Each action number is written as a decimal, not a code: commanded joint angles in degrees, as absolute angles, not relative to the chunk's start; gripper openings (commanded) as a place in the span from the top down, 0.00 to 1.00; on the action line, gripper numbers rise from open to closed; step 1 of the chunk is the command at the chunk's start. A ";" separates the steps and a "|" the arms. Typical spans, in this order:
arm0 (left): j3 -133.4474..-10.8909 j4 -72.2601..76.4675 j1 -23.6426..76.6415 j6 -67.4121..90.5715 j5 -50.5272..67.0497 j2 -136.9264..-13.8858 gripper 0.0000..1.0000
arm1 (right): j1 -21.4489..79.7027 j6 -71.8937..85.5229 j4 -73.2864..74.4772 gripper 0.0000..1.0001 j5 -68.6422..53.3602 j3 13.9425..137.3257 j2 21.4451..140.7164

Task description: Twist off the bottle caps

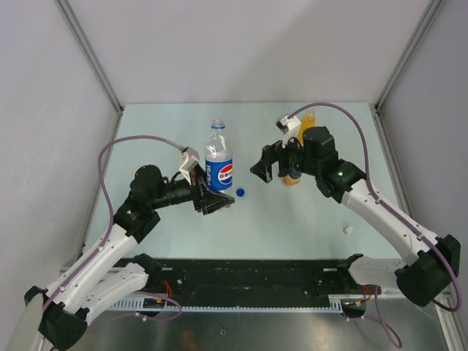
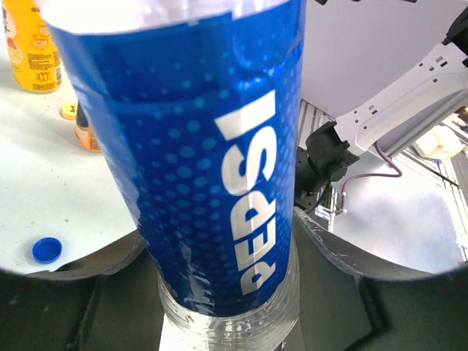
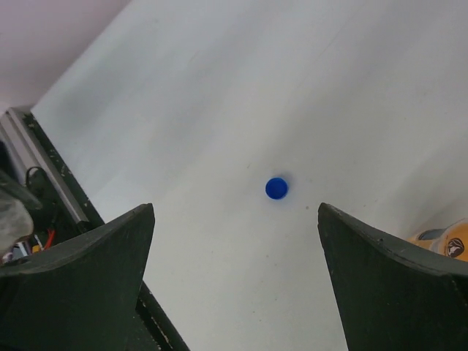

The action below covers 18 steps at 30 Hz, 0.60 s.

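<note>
One blue cap (image 1: pixel 240 193) lies on the table (image 1: pixel 307 234) just right of the water bottle (image 1: pixel 219 164), not touching it. The left gripper (image 1: pixel 212 199) pinches that upright bottle low on its label. The right gripper (image 1: pixel 269 172) hovers right of the bottle, jaws spread wide and empty.

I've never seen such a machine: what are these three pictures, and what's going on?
Two robot arms are bolted to a table. One picture looks down from above; the other two come from cameras on each wrist. The left hand grips a clear Pepsi bottle, whose neck is open. The right hand hangs open above the table, where a blue cap lies. A tall yellow bottle and a short orange bottle stand nearby, and a white cap lies apart.
</note>
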State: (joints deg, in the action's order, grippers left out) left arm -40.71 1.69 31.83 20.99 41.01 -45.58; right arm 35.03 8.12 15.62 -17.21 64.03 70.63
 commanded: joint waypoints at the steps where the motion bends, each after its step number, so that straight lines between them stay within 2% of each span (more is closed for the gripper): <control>1: -42.52 4.41 31.38 20.90 45.23 -45.00 1.00 | 33.84 8.83 12.57 0.02 -23.54 64.48 66.23; 9: -41.68 5.03 31.38 20.75 48.43 -45.22 1.00 | 29.65 9.63 11.19 0.01 -33.16 64.45 61.80; 18: -40.69 6.73 31.46 21.35 50.29 -46.45 1.00 | 22.56 18.32 3.57 0.01 -43.16 64.45 58.36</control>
State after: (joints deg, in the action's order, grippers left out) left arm -40.71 3.38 31.83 21.02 47.97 -46.13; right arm 24.73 13.17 10.04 -37.10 63.99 60.47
